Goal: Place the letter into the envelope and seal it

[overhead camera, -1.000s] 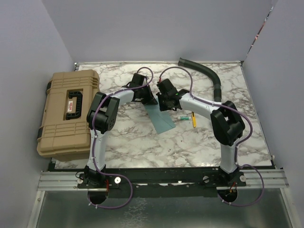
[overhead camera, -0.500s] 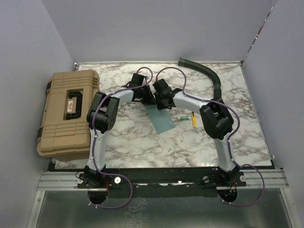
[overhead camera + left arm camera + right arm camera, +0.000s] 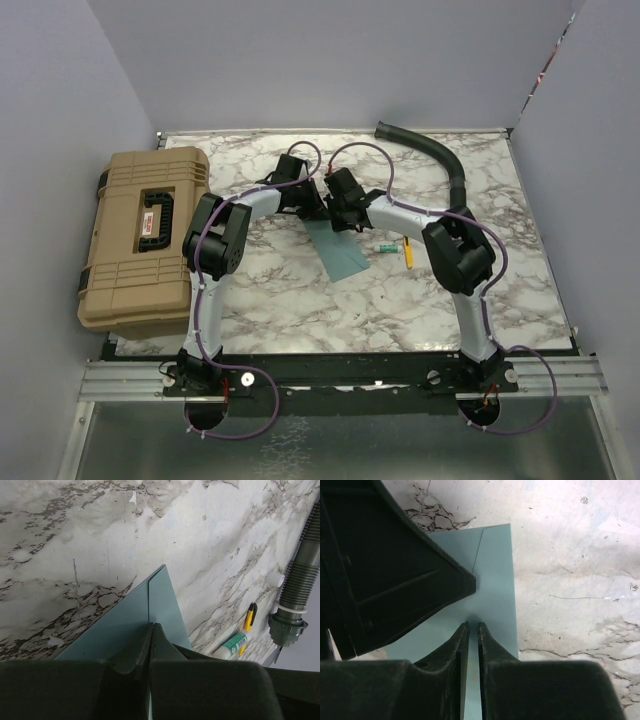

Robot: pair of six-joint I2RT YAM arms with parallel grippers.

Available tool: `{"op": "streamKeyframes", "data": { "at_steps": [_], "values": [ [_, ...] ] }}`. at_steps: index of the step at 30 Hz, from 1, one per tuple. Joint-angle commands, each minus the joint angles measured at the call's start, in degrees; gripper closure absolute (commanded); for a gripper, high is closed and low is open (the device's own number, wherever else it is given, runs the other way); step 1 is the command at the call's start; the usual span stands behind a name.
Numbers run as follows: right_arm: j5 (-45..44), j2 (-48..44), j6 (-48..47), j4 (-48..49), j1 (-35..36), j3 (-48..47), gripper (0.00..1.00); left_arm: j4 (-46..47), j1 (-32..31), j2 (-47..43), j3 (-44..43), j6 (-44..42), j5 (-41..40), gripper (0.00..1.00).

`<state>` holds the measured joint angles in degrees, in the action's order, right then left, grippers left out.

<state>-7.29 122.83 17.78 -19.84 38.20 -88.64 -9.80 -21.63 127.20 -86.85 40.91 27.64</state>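
The envelope (image 3: 345,254) lies flat on the marble table (image 3: 300,305), a little beyond the middle, with both arms bent over its far end. In the left wrist view a thin straight crease line runs up from the fingertips to the far corner of the teal paper.

The left gripper (image 3: 151,626) has its 2 fingers pressed together, with the tips down at that line. Whether paper is pinched between them, I cannot tell. The right gripper (image 3: 472,625) stands just beside it, also over the teal paper. Its jaws are apart only by a narrow slit, and nothing shows between them.

About writing: the tan toolbox (image 3: 140,235) at the left table edge carries a small red label (image 3: 147,238) next to its handle, but it is too small to read. The glue stick (image 3: 384,247) has a green band, and its print is also not readable.

The right edge of the envelope is straight and free, and bare marble lies beside it. The glue stick and a yellow and black tool (image 3: 407,251) lie near, to the right, apart from the paper. A black ribbed hose (image 3: 447,165) curves along the far right. Between the envelope and the near table edge only bare marble shows.
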Motion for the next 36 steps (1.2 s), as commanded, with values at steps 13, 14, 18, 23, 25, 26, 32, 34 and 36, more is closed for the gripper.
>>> {"op": "streamKeyframes", "data": {
  "at_steps": [13,14,18,23,25,26,32,34,36],
  "values": [
    [6.94,-2.45,-6.44,1.77,3.1,12.52,0.72,-7.3,-1.06,5.56,4.96,-1.08,-7.75,1.0],
    [6.94,-2.68,-6.9,1.59,3.13,12.79,0.72,-7.33,-1.03,5.6,4.94,-1.01,-7.89,1.0],
    [6.94,-3.42,-8.15,1.65,3.36,14.58,0.72,-7.29,-0.96,5.78,4.87,-0.92,-8.1,1.0],
    [6.85,-4.46,-9.4,1.92,3.92,17.34,0.72,-7.33,-0.87,5.77,4.85,-1.18,-8.29,1.0],
    [6.89,-4.74,-9.77,1.82,4.1,18.04,0.72,-7.31,-0.83,5.86,4.77,-1.18,-8.23,1.0],
    [6.6,-4.89,-9.86,1.86,4.24,18.33,0.72,-7.33,-0.79,5.95,4.76,-1.18,-8.22,1.0],
    [4.89,-4.28,-9.59,0.59,4.68,18.85,0.72,-7.26,-0.79,5.88,4.82,-1.4,-8.3,1.0],
    [4.23,-4.06,-9.62,0.03,4.89,18.94,0.72,-7.33,-0.7,5.87,4.85,-1.44,-8.39,1.0],
    [3.56,-3.98,-9.69,-0.53,5.31,19.37,0.72,-7.31,-0.66,5.95,4.76,-1.44,-8.32,1.0]
  ]
}}
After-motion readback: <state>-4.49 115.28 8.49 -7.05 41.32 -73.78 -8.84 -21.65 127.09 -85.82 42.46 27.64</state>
